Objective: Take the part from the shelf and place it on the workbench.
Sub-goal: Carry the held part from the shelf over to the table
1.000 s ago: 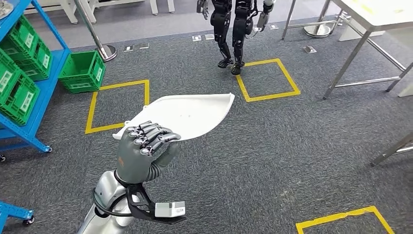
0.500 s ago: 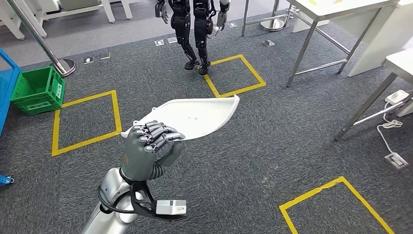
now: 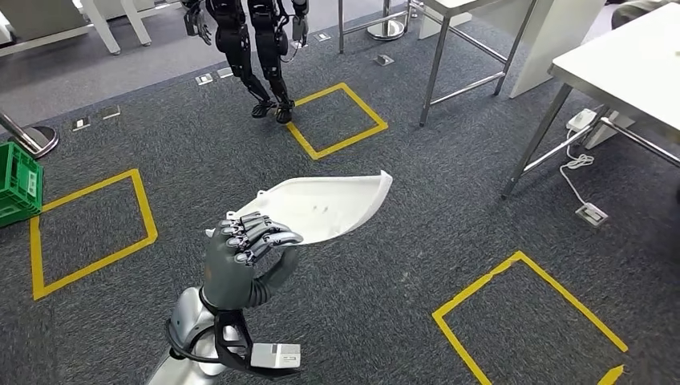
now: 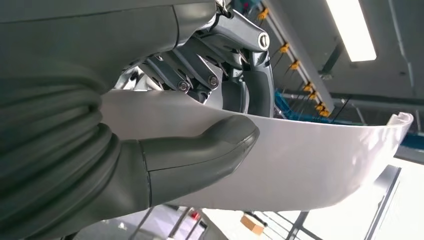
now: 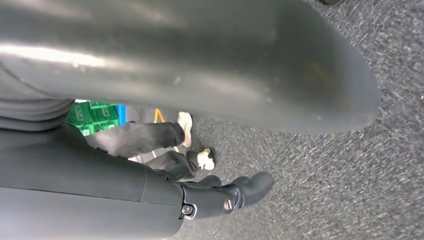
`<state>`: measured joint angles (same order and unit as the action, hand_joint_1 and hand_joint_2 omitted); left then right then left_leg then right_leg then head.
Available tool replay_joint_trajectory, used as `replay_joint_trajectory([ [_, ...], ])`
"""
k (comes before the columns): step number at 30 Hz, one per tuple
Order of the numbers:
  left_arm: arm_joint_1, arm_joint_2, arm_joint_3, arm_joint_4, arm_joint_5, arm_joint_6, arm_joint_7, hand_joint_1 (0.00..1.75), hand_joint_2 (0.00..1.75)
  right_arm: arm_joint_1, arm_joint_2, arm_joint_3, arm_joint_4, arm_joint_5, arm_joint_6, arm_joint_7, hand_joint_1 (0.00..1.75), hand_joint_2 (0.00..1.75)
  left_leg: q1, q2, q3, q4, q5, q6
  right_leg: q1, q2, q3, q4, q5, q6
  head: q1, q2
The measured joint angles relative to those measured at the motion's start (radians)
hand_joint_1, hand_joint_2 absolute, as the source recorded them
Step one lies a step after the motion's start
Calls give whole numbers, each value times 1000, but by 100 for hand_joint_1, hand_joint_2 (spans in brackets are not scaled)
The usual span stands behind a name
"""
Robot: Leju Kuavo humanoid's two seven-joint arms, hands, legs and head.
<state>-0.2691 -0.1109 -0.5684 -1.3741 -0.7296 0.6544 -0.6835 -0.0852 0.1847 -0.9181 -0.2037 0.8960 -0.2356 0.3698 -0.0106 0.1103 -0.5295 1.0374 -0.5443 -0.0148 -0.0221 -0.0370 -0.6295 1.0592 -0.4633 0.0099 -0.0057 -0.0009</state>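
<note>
My left hand (image 3: 240,258) holds the white curved part (image 3: 327,206) up over the grey carpet, fingers curled over its near edge and thumb beneath. The left wrist view shows the thumb (image 4: 200,150) pressed against the part (image 4: 305,165), with the darker fingers on its other side. A white workbench (image 3: 633,56) stands at the far right, apart from the part. My right hand (image 5: 220,197) hangs low over the carpet, its dark fingers stretched out and holding nothing.
Another black humanoid robot (image 3: 250,44) stands ahead beside a yellow floor square (image 3: 337,120). More metal table legs (image 3: 437,56) rise at the back. A cable and floor socket (image 3: 591,213) lie under the workbench. A green crate (image 3: 16,186) sits far left. A person's legs (image 5: 150,140) are behind me.
The whole view has swung to the right: the blue shelf has left the picture and the white workbench has come in. My left hand still holds the part the same way.
</note>
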Motion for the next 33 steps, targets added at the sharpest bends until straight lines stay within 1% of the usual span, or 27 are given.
replay_joint_trajectory([
  [2,9,5,0,0,3,-23,-3,175,175,0,4,0,0,0,-1,-1,0,0,5,-45,-16,47,-39,-11,-4,19,-1,-4,6,-11,-1,0],
  [3,14,9,0,1,9,-36,-6,175,175,-1,7,0,0,-4,-3,-1,0,0,7,-74,-37,99,-71,-15,-4,29,-3,-6,8,-15,-1,0],
  [4,19,14,-1,3,17,-45,-9,175,175,-2,10,0,0,-11,-8,-1,0,0,8,-91,-66,162,-105,-17,-4,41,-5,-6,10,-18,-1,0],
  [5,22,19,-2,6,28,-53,-11,175,175,-3,12,0,0,-21,-13,-2,0,0,8,-100,-94,221,-128,-16,-2,54,-7,-6,12,-20,-1,0],
  [6,24,23,-5,10,39,-57,-13,175,175,-2,15,-1,0,-30,-18,-2,0,0,8,-103,-112,256,-133,-14,-1,68,-8,-6,13,-21,-1,0],
  [7,25,26,-7,13,49,-60,-13,175,175,-2,16,-2,0,-38,-21,-1,0,0,7,-107,-114,256,-119,-10,0,82,-9,-6,14,-21,-1,0],
  [8,24,28,-10,15,60,-63,-13,175,175,-1,18,-3,0,-43,-23,-1,0,0,7,-113,-98,219,-88,-5,0,97,-8,-6,15,-20,-1,0],
  [9,23,30,-13,15,72,-67,-14,175,175,-2,19,-3,0,-46,-23,-1,0,0,7,-128,-69,155,-48,0,0,112,-8,-6,17,-18,-1,0],
  [10,22,32,-15,14,88,-72,-14,175,175,-3,20,-3,0,-49,-23,-1,0,0,7,-153,-40,88,-18,4,-1,126,-9,-6,19,-14,-1,0],
  [12,19,37,-20,11,122,-81,-14,175,175,-5,23,-4,0,-54,-25,-2,0,0,4,-186,-6,6,12,9,-5,151,-13,-7,26,-4,-2,0],
  [13,18,40,-22,9,133,-83,-14,175,175,-4,23,-4,0,-55,-25,-2,0,0,0,-188,-3,-4,12,10,-7,162,-15,-10,30,3,-2,0],
  [14,17,41,-24,7,139,-84,-14,175,175,-3,24,-4,0,-55,-25,-2,0,0,-2,-176,-1,-8,17,14,-8,173,-18,-14,34,11,-2,0],
  [15,15,41,-27,5,141,-84,-14,175,175,-1,24,-5,0,-56,-25,-2,0,0,-2,-164,2,-13,22,21,-10,172,-20,-14,36,16,-2,0],
  [17,12,41,-32,2,143,-86,-14,175,175,-1,25,-6,0,-56,-26,0,0,0,0,-137,5,-27,36,35,-4,127,-42,24,9,20,1,0],
  [19,11,43,-36,1,144,-84,-14,175,175,-5,25,-7,0,-60,-26,2,0,0,0,-108,1,-31,42,43,1,68,-91,134,-56,22,4,0],
  [20,11,46,-37,1,145,-79,-14,175,175,-6,25,-9,0,-65,-27,1,0,0,-1,-92,-3,-29,41,44,2,56,-118,196,-85,25,5,0],
  [21,10,48,-40,2,146,-72,-14,175,175,-7,24,-11,0,-71,-28,0,0,0,-1,-77,-6,-26,41,44,2,51,-134,239,-99,28,5,0],
  [22,8,50,-42,2,146,-63,-14,175,175,-7,23,-15,0,-78,-30,0,0,0,0,-62,-9,-23,40,44,1,46,-134,248,-96,31,5,0],
  [23,5,51,-44,2,145,-52,-14,175,175,-7,21,-20,0,-84,-32,0,0,0,1,-47,-11,-19,38,43,0,39,-111,215,-76,33,5,0],
  [24,0,52,-46,3,142,-40,-14,175,175,-7,18,-25,0,-91,-34,1,0,0,2,-34,-12,-14,35,40,-1,22,-73,154,-48,36,5,0],
  [25,-6,52,-46,4,138,-29,-14,175,175,-9,16,-30,0,-95,-34,2,0,0,0,-22,-14,-7,30,35,0,-6,-36,91,-30,34,5,0],
  [26,-13,53,-46,5,134,-18,-14,175,175,-13,14,-33,-1,-97,-33,2,0,0,-3,-12,-16,0,24,30,1,-29,-8,41,-17,29,5,0],
  [27,-20,55,-46,6,132,-7,-14,175,175,-16,12,-36,-1,-99,-32,2,0,0,-6,-3,-16,5,19,25,2,-44,6,15,-13,22,4,0],
  [28,-27,56,-46,7,131,4,-14,175,175,-19,10,-38,-1,-99,-30,2,0,0,-9,7,-14,7,15,19,5,-46,8,9,-16,12,4,0],
  [30,-39,57,-45,9,132,25,-14,175,175,-21,5,-42,-1,-95,-27,0,0,0,-7,19,-8,6,12,9,4,-22,6,5,-11,-2,3,0],
  [31,-43,56,-43,9,130,31,-14,175,175,-21,2,-43,-1,-93,-27,-1,0,0,-4,3,-8,12,4,2,3,-11,6,3,-8,-8,3,0],
  [33,-43,53,-37,6,119,34,-14,175,175,-24,-3,-45,-1,-88,-30,-1,0,0,2,-56,-33,74,-41,-9,-1,12,5,-2,-1,-19,1,0],
])
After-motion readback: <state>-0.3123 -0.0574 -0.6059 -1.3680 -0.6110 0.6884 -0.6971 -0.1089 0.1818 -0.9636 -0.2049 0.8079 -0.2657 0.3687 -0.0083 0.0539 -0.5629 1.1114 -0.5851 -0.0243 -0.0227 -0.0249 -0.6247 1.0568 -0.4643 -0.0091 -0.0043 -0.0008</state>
